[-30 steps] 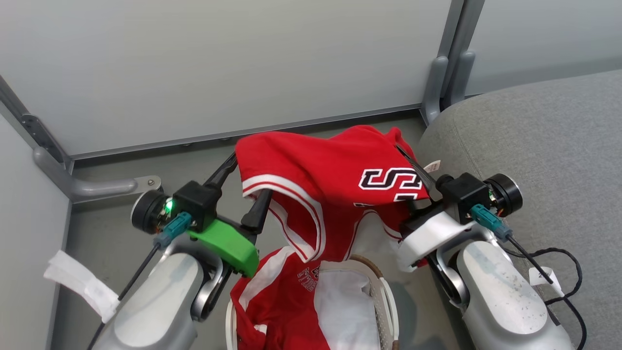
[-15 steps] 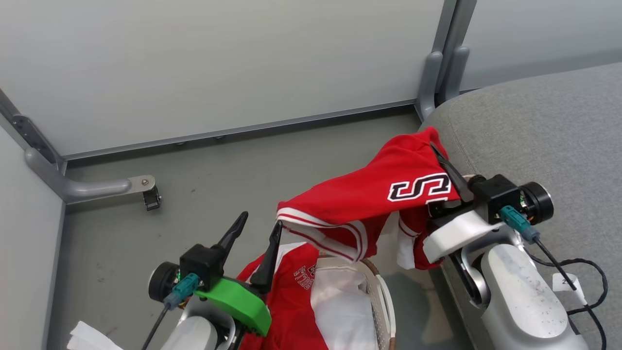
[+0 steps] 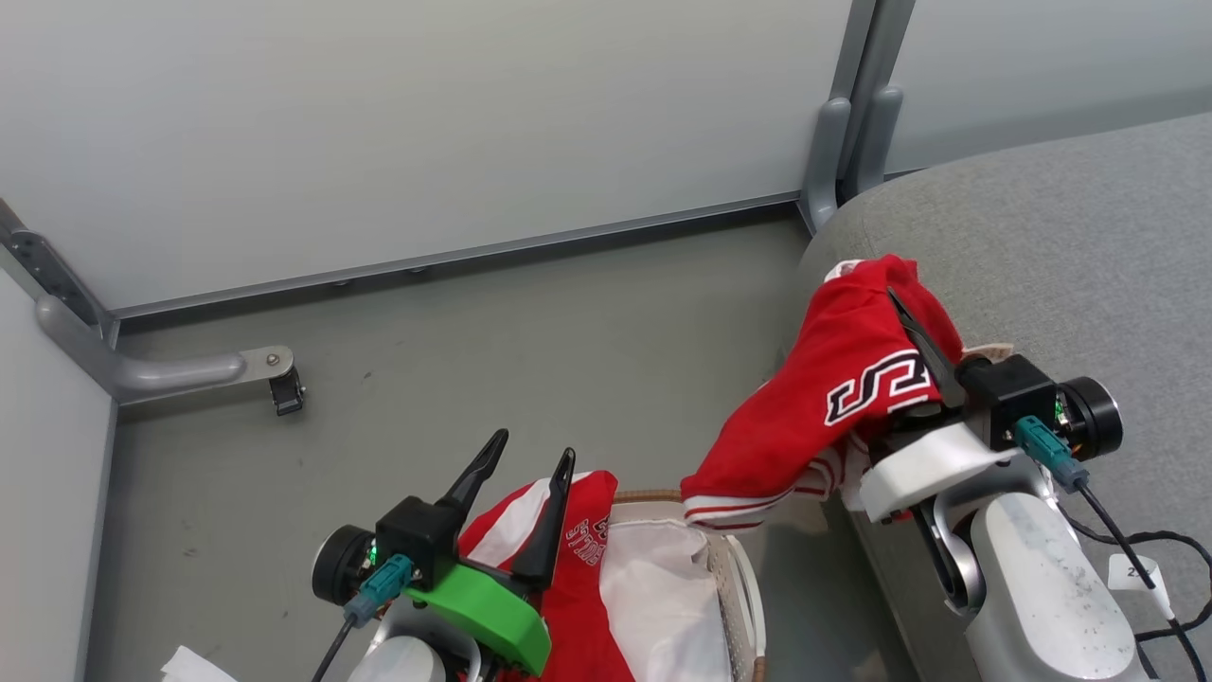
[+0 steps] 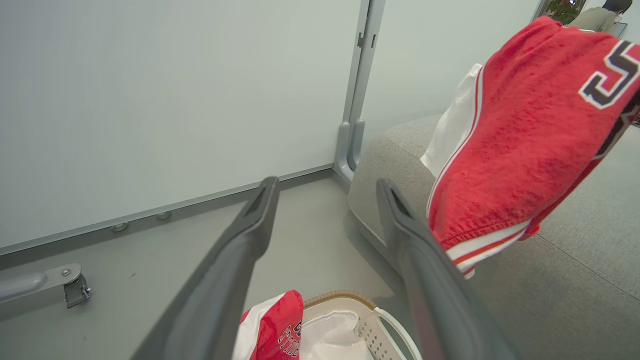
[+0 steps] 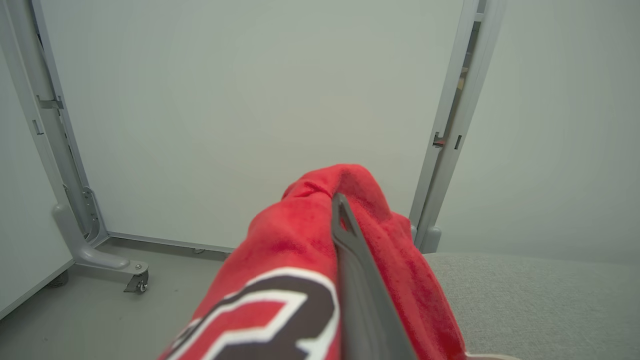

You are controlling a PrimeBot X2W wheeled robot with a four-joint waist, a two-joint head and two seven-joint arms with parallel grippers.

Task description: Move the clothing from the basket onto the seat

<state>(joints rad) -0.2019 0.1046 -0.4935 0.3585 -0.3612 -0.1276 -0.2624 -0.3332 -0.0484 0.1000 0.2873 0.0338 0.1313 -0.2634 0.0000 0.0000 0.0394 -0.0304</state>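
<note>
A red garment with white stripes and black-and-white lettering [image 3: 833,398] hangs from my right gripper [image 3: 895,298], which is shut on it above the left edge of the grey seat [image 3: 1060,246]. The same piece of clothing [image 4: 520,150] appears at the upper right of the left wrist view and drapes over my right gripper's finger [image 5: 350,260] in the right wrist view. My left gripper [image 3: 532,450] stands open and empty above the basket [image 3: 734,568], where more red clothing [image 3: 568,568] lies beside white clothing [image 3: 653,597].
Grey partition panels with metal posts [image 3: 833,123] close off the back. A caster foot [image 3: 275,374] sits on the grey floor at the left. A black cable [image 3: 1150,568] trails over the seat at the lower right.
My left gripper has let go of the garment and dropped back over the basket. My right gripper has carried the garment to the right, onto the seat's edge. The camera has shifted slightly.
</note>
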